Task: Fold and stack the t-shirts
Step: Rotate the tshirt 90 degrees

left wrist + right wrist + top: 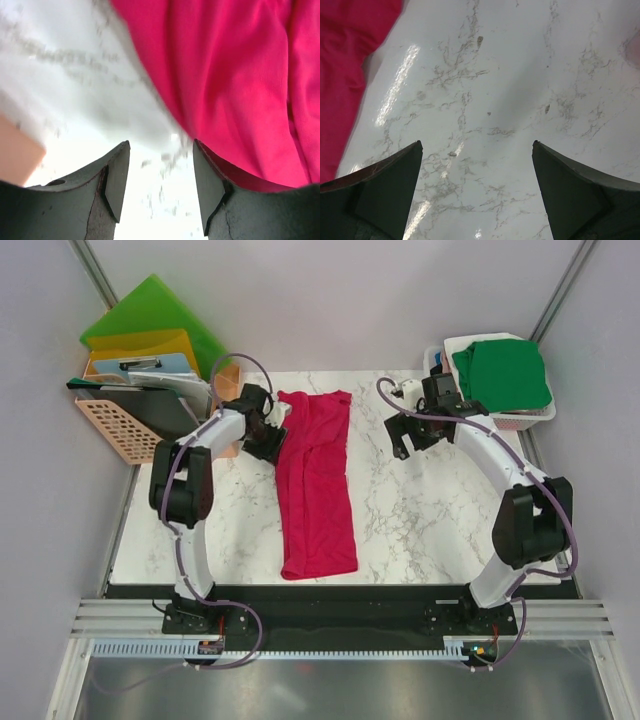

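Crimson-pink t-shirt [316,485] folded lengthwise, flat long strip left of table [430,530] centre; green t-shirt [500,375] in far-right basket [535,418].

The crimson t-shirt [315,480] is soft, matt knit cloth, finely creased. The table [430,530] is smooth and glossy, white marble-look with grey veins. The right gripper [477,150] has matt black fingers [375,195], perhaps plastic. The folders [150,310] look like shiny plastic.

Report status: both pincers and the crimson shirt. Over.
Left pincer open, empty, at far left edge of crimson t-shirt. Right pincer open, empty, over bare marble. Shirt lies flat in a long strip, not stacked. Nothing blocking it.
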Robot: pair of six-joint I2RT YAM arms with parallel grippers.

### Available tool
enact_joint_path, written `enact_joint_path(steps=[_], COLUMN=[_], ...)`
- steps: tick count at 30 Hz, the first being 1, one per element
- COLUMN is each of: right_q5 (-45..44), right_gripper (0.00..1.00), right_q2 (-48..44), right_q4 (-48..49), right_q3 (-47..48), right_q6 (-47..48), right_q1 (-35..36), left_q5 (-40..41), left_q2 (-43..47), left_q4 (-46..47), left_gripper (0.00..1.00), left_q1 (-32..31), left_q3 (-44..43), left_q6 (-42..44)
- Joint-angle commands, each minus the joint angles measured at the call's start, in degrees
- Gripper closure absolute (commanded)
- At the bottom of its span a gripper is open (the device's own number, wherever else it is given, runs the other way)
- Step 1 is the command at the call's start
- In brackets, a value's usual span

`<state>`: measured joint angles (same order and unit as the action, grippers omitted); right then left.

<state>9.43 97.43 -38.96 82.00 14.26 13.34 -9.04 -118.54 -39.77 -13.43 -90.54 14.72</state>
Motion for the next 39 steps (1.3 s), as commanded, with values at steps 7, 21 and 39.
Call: enact_joint_path(steps=[7,21,39], right_q5=[3.8,25.3,27.7], right_gripper=[0.02,0.16,0.23], right_q2=[-7.5,13.0,16.1], right_q4=[-7.3,-5.8,-2.2], right_q3=[-7.8,9.7,-1.4], right_q6=[1.8,-5.8,-3.7], right_q1=[17.3,37.9,44.2], left_q5=[6.6,19.8,19.0], left_q2=[32.6,50.5,48.4], left_q4=[6.6,21.2,22.5], left_gripper=[0.39,0.30,0.28], left_q1=[1.9,6.9,10.2], left_q3=[14.1,31.6,33.4], left_q6=[0.0,7.1,7.3])
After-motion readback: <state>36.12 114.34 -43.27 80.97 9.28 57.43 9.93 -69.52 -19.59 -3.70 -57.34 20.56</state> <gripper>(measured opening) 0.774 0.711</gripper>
